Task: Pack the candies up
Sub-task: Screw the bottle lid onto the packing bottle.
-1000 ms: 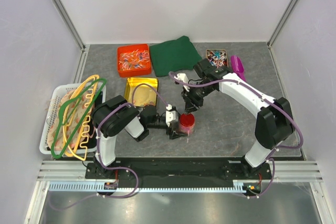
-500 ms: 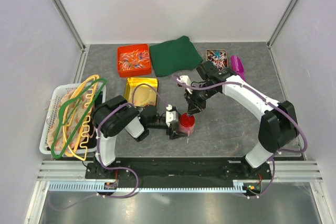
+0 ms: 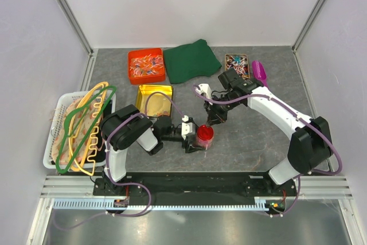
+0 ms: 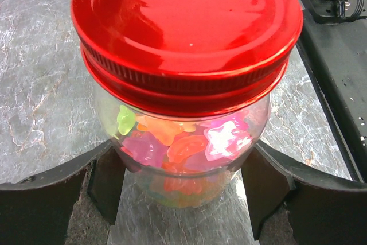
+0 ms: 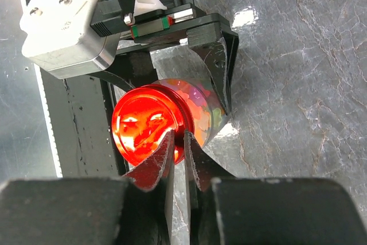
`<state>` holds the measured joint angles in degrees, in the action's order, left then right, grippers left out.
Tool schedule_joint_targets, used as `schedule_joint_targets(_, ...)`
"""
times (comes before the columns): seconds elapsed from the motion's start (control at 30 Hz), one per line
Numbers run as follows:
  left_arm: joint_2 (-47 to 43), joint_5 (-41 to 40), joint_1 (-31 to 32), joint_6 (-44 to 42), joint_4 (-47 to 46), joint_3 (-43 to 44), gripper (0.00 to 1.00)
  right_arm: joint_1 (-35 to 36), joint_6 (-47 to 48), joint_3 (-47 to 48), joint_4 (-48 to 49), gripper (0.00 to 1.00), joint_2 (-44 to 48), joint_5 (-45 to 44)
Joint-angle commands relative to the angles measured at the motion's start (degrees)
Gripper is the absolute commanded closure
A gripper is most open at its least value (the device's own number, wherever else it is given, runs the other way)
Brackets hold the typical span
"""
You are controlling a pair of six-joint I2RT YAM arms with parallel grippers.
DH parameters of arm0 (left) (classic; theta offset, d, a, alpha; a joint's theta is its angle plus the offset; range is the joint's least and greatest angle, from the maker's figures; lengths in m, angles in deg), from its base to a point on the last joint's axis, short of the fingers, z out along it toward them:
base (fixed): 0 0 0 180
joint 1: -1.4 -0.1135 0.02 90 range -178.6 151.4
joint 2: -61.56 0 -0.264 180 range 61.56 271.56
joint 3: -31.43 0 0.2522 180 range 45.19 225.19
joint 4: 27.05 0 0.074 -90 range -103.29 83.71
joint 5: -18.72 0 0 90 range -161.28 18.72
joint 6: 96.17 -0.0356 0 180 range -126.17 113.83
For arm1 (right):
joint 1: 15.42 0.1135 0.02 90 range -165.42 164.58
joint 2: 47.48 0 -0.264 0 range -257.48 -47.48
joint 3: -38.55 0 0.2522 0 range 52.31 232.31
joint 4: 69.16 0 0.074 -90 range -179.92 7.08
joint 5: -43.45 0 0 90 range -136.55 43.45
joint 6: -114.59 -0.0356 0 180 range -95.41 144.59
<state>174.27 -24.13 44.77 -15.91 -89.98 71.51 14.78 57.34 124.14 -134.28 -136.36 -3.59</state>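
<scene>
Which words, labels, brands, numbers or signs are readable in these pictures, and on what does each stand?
None can be read.
red lid: plain, no print.
glass jar: no label on the side that shows.
wrapped sweets in the orange tray and in the small box: any print is too small to read.

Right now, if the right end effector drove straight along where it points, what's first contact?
Most likely the red lid of the jar of candies clamped in the left end effector. The right end effector points its nearly closed tips at the lid's rim; depth is unclear.
</scene>
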Motion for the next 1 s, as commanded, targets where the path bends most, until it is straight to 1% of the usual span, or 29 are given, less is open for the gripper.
schedule_joint_targets(0.0, 0.23, -4.18, -0.92, -1.6, -1.27, 1.1, 0.47, 0.57, 0.47, -2.66, -6.3, 0.85, 0.55, 0.55)
schedule_joint_targets(0.2, 0.23, -4.88, -0.84, -2.13, -1.1, 1.18, 0.47, 0.65, 0.56, -3.89, -6.57, 0.86, -0.15, 0.63)
schedule_joint_targets(0.33, 0.15, -6.98, -0.84, -2.3, -1.36, 1.27, 0.48, 0.22, 1.35, -4.07, -8.41, 0.86, 0.02, 0.55)
schedule_joint_targets(0.63, 0.23, -8.48, -0.84, -2.74, -1.01, 1.45, 0.48, -0.66, 3.19, -5.56, -12.01, 0.84, 1.78, 0.46)
schedule_joint_targets(0.97, 0.23, -9.28, -0.84, -2.92, -1.1, 1.45, 0.48, -0.75, 6.53, -4.95, -16.58, 0.84, 2.04, 3.19)
